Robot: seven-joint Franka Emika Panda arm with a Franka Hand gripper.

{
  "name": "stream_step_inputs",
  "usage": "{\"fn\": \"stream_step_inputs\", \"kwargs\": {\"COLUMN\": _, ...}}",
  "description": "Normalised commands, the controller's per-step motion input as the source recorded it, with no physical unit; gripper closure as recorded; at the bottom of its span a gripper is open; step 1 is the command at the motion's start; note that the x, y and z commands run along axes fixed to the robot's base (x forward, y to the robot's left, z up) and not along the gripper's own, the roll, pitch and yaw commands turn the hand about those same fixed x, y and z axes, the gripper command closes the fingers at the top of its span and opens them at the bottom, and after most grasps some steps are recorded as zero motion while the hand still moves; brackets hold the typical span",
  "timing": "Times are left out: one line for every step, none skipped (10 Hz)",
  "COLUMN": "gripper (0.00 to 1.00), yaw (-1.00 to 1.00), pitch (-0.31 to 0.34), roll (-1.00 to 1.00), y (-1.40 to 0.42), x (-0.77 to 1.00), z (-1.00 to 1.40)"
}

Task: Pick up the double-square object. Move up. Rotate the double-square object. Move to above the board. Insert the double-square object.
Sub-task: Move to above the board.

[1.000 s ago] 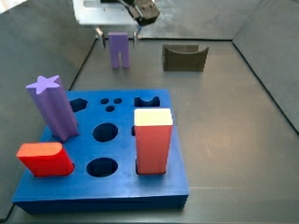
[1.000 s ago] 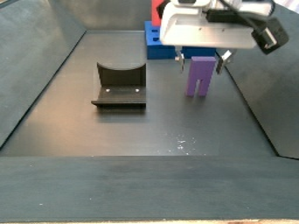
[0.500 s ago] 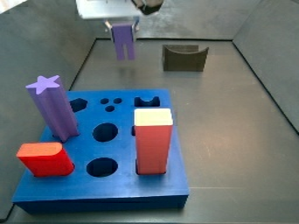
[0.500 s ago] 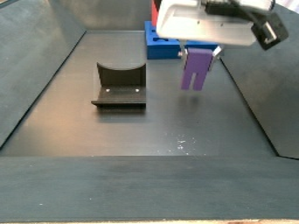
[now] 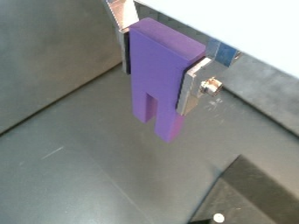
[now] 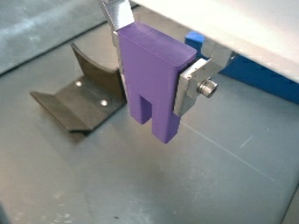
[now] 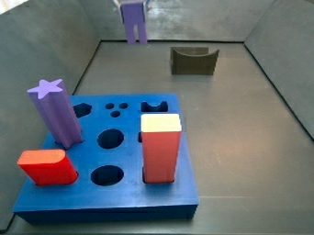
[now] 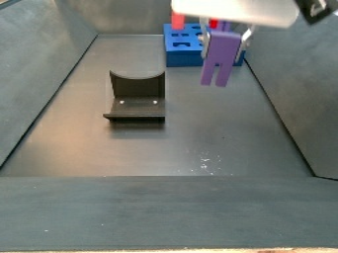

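Observation:
The double-square object (image 5: pixel 160 79) is a tall lilac-purple block with a slot cut up from its lower end. It shows in both wrist views (image 6: pixel 156 83) and hangs well above the floor in both side views (image 7: pixel 132 22) (image 8: pixel 220 59). My gripper (image 5: pixel 163 54) is shut on its upper part, a silver finger (image 5: pixel 195 79) on each side; it also shows in a wrist view (image 6: pixel 155 51). The board (image 7: pixel 110 174) is a thick blue slab with shaped holes, near the front in a side view and far back behind the block in a side view (image 8: pixel 183 45).
On the board stand a purple star-topped column (image 7: pixel 54 114), a red block with a yellow top (image 7: pixel 161 147) and a small red block (image 7: pixel 47 166). A dark olive U-shaped block (image 7: pixel 193 61) (image 8: pixel 134 96) (image 6: pixel 79 96) sits on the floor. Grey walls ring the floor.
My gripper has lifted the double-square object off the floor and carried it straight up, high above where it stood.

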Motion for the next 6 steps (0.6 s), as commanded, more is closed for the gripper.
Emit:
{"fn": "stream_step_inputs", "kwargs": {"gripper": 1.00, "yaw": 0.02, "pitch": 0.098, "roll": 0.14, "y": 0.07, "x": 0.13, "z": 1.00}}
{"fn": "stream_step_inputs", "kwargs": {"gripper": 1.00, "yaw": 0.02, "pitch": 0.095, "roll": 0.14, "y": 0.07, "x": 0.13, "z": 1.00}}
{"fn": "stream_step_inputs", "kwargs": {"gripper": 1.00, "yaw": 0.02, "pitch": 0.096, "roll": 0.13, "y": 0.07, "x": 0.12, "z": 1.00}}
{"fn": "stream_step_inputs", "kwargs": {"gripper": 1.00, "yaw": 0.02, "pitch": 0.094, "roll": 0.12, "y": 0.07, "x": 0.12, "z": 1.00}}
{"fn": "stream_step_inputs", "kwargs": {"gripper": 1.00, "yaw": 0.02, "pitch": 0.094, "roll": 0.11, "y": 0.07, "x": 0.12, "z": 1.00}}
{"fn": "stream_step_inputs", "kwargs": {"gripper": 1.00, "yaw": 0.02, "pitch": 0.092, "roll": 0.10, "y": 0.07, "x": 0.12, "z": 1.00}}
